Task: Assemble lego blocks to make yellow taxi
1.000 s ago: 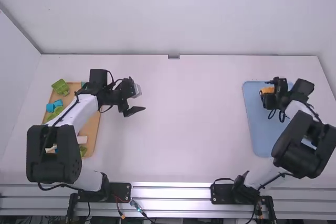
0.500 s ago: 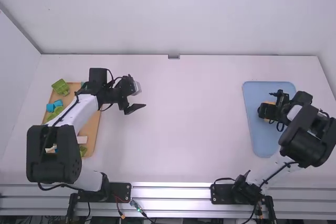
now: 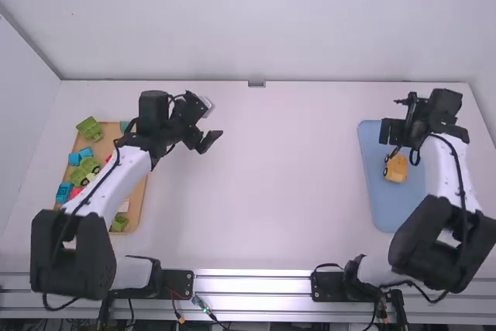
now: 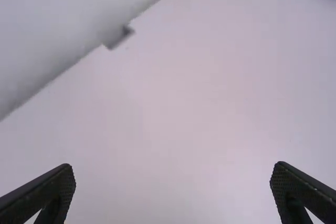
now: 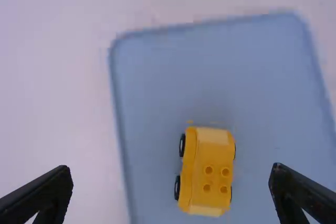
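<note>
Worktop (image 3: pixel 279 184), white and smooth, carries everything, with a flat blue rectangular tray (image 3: pixel 380 207) near its right edge and a light-brown rectangular tray (image 3: pixel 141 199) near its left edge, partly hidden under the left arm. Left claw (image 3: pixel 210 143), black and two-fingered, hangs over the worktop to the right of the brown tray, its fingers spread wide. Right claw (image 3: pixel 392 131), the same black kind, is above the far part of the blue tray, its fingers also spread wide. The yellow toy car with dark wheels (image 5: pixel 210 174) sits upright on the blue tray, around its middle, four round studs facing up, apart from the right claw. On the brown tray are green toy blocks: one tilted block (image 3: pixel 90 129) at the far left corner, another (image 3: pixel 119 223) close to the near right corner. Bright blue blocks (image 3: pixel 74 159) lie along the tray's left side, and nearer the robot a darker blue block (image 3: pixel 63 192) lies beside a small red piece (image 3: pixel 76 192).
</note>
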Available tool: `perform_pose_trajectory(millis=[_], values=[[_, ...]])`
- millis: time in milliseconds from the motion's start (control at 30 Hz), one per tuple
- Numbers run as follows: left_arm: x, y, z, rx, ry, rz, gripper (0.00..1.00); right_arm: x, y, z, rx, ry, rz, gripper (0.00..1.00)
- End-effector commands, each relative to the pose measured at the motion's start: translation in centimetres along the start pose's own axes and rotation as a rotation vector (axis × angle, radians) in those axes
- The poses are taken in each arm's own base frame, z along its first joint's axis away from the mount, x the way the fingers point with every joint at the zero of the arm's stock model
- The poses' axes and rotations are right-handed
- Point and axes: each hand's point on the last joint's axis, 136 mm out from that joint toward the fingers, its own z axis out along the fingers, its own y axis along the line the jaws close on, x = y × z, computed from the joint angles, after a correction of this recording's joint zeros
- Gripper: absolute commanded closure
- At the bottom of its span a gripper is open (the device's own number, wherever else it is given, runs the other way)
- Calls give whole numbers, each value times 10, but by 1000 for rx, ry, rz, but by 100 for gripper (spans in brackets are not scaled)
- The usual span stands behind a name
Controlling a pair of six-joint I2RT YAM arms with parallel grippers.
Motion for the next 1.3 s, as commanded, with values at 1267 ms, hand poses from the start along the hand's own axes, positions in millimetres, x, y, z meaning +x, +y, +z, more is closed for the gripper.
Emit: perform_pose_trajectory(millis=[1267], values=[[16,33,-161,-676,-228,-329,38,-86,114,-200,-148,-816,-14,35]])
